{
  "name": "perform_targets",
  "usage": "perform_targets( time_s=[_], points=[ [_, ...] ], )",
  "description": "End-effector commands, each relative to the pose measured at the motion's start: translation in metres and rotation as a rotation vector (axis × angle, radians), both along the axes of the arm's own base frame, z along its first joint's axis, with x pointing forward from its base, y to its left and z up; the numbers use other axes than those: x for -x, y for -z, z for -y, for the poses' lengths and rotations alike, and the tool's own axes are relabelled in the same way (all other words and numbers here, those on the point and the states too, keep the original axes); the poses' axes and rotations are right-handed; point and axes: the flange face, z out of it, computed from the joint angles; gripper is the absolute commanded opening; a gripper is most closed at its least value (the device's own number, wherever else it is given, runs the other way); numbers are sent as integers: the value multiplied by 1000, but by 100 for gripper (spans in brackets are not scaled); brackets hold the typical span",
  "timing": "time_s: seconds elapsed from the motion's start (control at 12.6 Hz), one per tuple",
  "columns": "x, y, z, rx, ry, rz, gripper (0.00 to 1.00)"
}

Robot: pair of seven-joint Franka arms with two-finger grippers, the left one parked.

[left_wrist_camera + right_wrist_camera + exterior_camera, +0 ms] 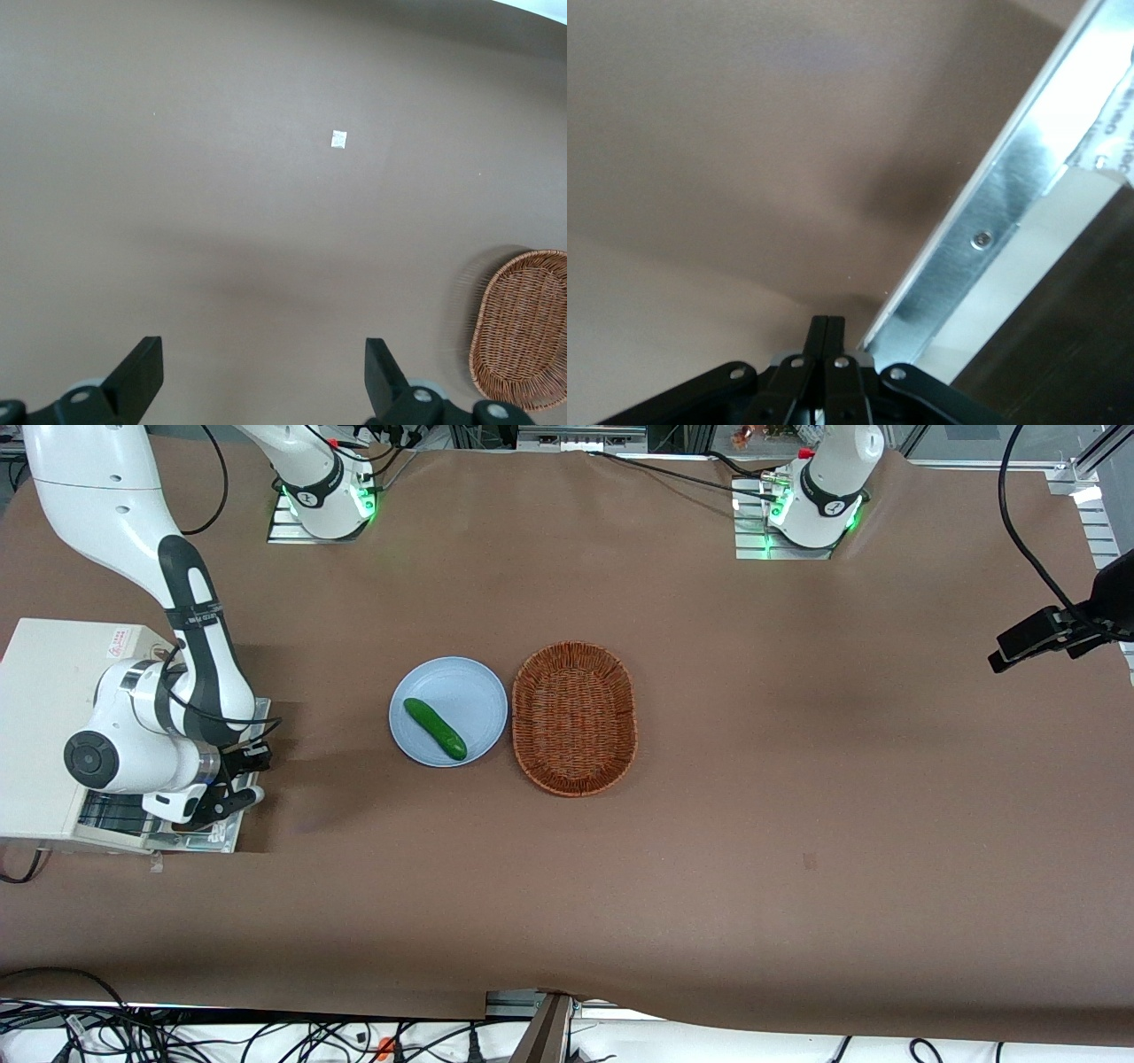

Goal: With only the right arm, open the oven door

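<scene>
We see the right arm (190, 646) bent down from its base, forearm sloping toward the front camera and wrist folded low at the working arm's end of the tabletop. Its black claw (827, 329) has both fingers pressed together, tips touching.

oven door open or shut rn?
Open. The oven door lies folded down flat in front of the oven, wire rack exposed. The gripper, fingers shut, sits just above the door's edge.

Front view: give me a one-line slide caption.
Right arm's gripper over the lowered oven door; cucumber on blue plate beside wicker basket.
</scene>
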Motion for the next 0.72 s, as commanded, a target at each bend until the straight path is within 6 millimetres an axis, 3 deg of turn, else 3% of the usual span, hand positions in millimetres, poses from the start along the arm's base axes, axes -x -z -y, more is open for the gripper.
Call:
perform_targets(
  time_s=[0.0,0.24,0.64],
  points=[
    [8,14,28,21,55,-43,0],
    [9,19,24,-26,130,-51,0],
    [12,19,7,-51,447,-109,0]
  ],
)
